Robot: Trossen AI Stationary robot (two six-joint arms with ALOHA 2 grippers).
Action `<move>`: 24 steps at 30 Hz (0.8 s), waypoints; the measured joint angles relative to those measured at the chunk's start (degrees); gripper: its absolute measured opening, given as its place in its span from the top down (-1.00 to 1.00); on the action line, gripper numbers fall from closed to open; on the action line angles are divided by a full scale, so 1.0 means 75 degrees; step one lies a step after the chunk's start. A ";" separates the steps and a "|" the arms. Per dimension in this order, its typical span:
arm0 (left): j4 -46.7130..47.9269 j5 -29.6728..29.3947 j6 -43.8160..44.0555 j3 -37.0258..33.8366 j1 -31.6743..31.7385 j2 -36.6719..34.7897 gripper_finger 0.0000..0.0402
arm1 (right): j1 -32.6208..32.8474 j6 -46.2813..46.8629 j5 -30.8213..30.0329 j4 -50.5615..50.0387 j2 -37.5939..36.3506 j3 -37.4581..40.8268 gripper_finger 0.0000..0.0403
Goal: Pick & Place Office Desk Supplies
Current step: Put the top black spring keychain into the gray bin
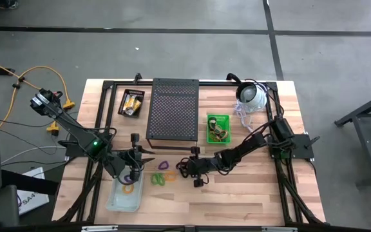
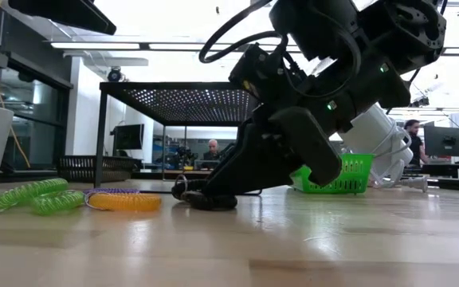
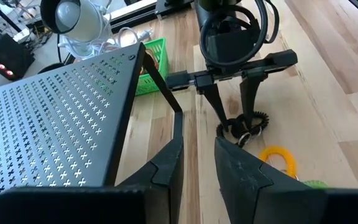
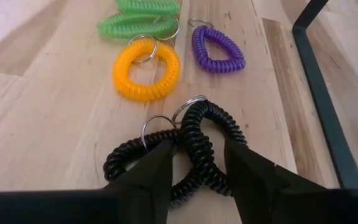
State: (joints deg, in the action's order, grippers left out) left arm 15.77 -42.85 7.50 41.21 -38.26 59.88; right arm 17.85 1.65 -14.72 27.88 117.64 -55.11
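Two black coil loops with key rings (image 4: 126,165) lie on the wooden table near its middle. My right gripper (image 4: 196,168) reaches in from the right and is closing on one of them (image 3: 244,127). Beyond it on the table lie an orange loop (image 4: 146,70), a purple loop (image 4: 216,48) and green loops (image 4: 142,22). My left gripper (image 1: 134,169) hangs open with nothing between its fingers (image 3: 197,162), above the far end of a clear tray (image 1: 122,201). That tray holds an orange loop (image 1: 128,190) and a purple one. My right gripper has one side of the black loop's coil (image 4: 199,163) between its two fingers, close to where its key ring (image 4: 188,102) sits. The fingers slant down from the table's right side and lie across the coil. The loop rests on the table.
A black perforated metal stand (image 1: 172,108) fills the far middle. To its right stand a green basket (image 1: 218,129) and a white dome device with a cable (image 1: 252,95). At the far left sits a black tray with yellow packets (image 1: 132,103). Bare wood lies at the near right.
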 joint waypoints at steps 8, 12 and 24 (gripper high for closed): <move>0.0000 0.0000 -0.0001 0.0000 0.0000 0.0000 0.58 | 0.0000 0.0002 -0.0020 0.0006 0.0003 0.0003 0.59; 0.0000 0.0000 -0.0001 0.0000 0.0000 0.0000 0.58 | 0.0000 0.0002 -0.0023 0.0030 0.0003 0.0003 0.68; 0.0001 0.0000 -0.0004 0.0000 0.0000 0.0000 0.58 | 0.0006 0.0005 -0.0017 0.0181 -0.0033 0.0009 0.87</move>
State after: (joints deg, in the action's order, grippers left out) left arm 15.78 -42.85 7.46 41.21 -38.26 59.88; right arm 17.89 1.69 -14.85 29.24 117.40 -55.05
